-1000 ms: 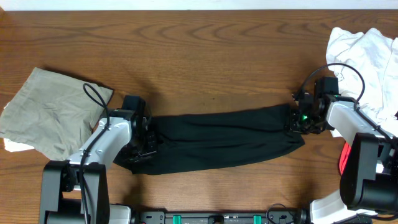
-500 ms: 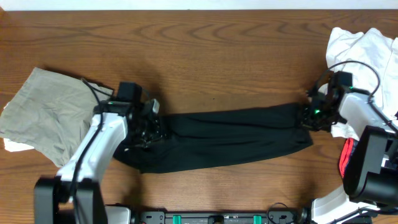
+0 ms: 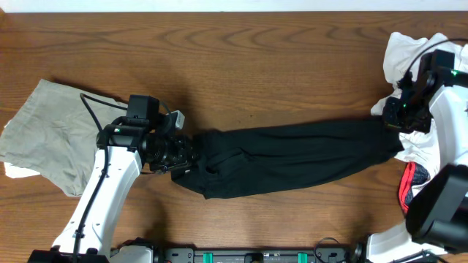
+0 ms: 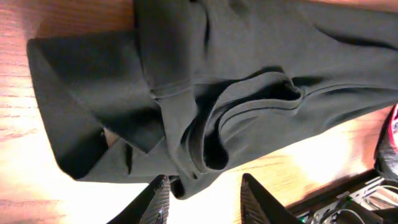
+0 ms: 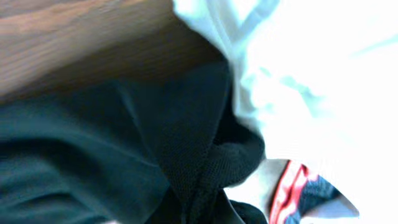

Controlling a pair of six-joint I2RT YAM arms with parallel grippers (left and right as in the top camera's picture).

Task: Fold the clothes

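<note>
The black shirt (image 3: 292, 153) lies as a long, narrow band across the lower middle of the overhead frame, running from my left gripper (image 3: 178, 152) up to my right gripper (image 3: 395, 115) at the right edge. It looks already doubled along its length. At the left end the cloth is bunched and rolled over itself, with a sleeve or hem turned in, so that end is not flat.

My left fingers (image 4: 157, 202) stand apart at the bottom of the left wrist view. The shirt's edge is just above them and nothing is pinched between them. My right gripper is closed, and the shirt's right end is gathered into it, so I judge it is clamped on the shirt. That end sits against the white garment (image 3: 413, 47) heaped in the upper right corner.

I'd call the shirt partly folded: the long fold is in, but the cross folds and the tidying of the left end are left. A khaki garment (image 3: 51, 128) lies folded at the left of the table (image 3: 241, 66). The white garment and a red and grey garment (image 3: 406, 184) at the right edge look unfolded.
</note>
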